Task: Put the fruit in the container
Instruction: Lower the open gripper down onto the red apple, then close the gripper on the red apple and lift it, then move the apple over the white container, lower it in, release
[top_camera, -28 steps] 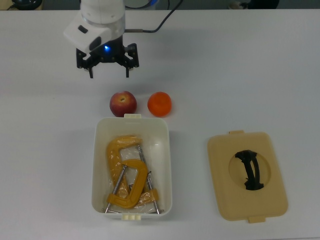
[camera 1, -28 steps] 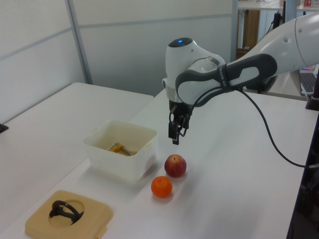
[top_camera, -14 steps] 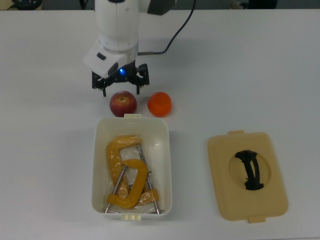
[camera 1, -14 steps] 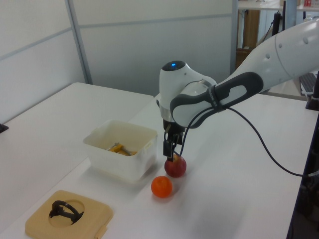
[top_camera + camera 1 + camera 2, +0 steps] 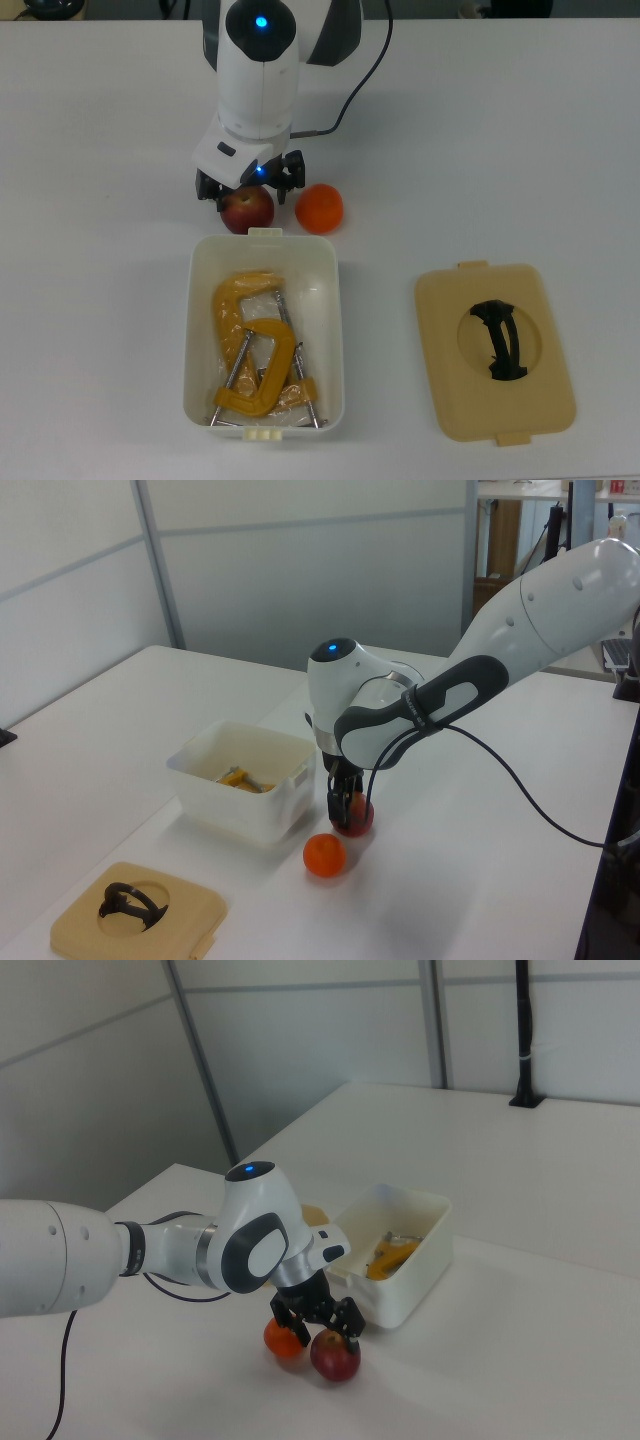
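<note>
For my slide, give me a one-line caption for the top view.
Open gripper lowered around the red apple, orange beside it, white tub holding yellow C-clamps, tan lid apart.

I am looking at a white table [image 5: 520, 130] carrying four things directly. A white container [image 5: 200, 330] is sitting near the edge at the top view's bottom, one short end facing that edge. A red apple [image 5: 248, 210] and an orange [image 5: 319, 208] are resting side by side, apart, just beyond its other short end, the apple on the top view's left. A tan lid [image 5: 445, 340] is lying flat toward the top view's bottom right corner, well apart from the container.
</note>
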Controlling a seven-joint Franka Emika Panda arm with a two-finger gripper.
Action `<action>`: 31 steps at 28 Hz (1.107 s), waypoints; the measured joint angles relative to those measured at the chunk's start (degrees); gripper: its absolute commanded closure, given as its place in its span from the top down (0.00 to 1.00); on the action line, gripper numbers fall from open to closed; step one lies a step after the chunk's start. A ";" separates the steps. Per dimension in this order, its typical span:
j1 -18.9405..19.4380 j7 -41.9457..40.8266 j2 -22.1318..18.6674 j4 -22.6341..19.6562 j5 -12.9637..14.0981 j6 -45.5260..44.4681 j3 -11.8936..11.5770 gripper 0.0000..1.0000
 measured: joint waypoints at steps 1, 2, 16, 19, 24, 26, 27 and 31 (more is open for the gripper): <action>0.00 0.00 0.11 0.07 -0.34 0.00 0.00 0.65; 0.00 0.00 0.22 0.12 -0.94 0.00 0.00 0.54; 0.00 0.00 0.23 0.98 -3.02 -2.00 0.03 0.00; 0.00 0.00 -0.11 3.02 -2.74 -5.73 0.03 0.00; -0.02 0.00 -1.41 10.78 1.51 -15.85 0.03 0.00; -0.12 0.01 -1.97 14.34 4.86 -18.12 0.03 0.00; -0.16 0.01 -2.15 15.51 6.00 -18.62 0.03 0.00; -0.52 0.12 -2.33 19.28 9.45 -18.48 -0.15 0.00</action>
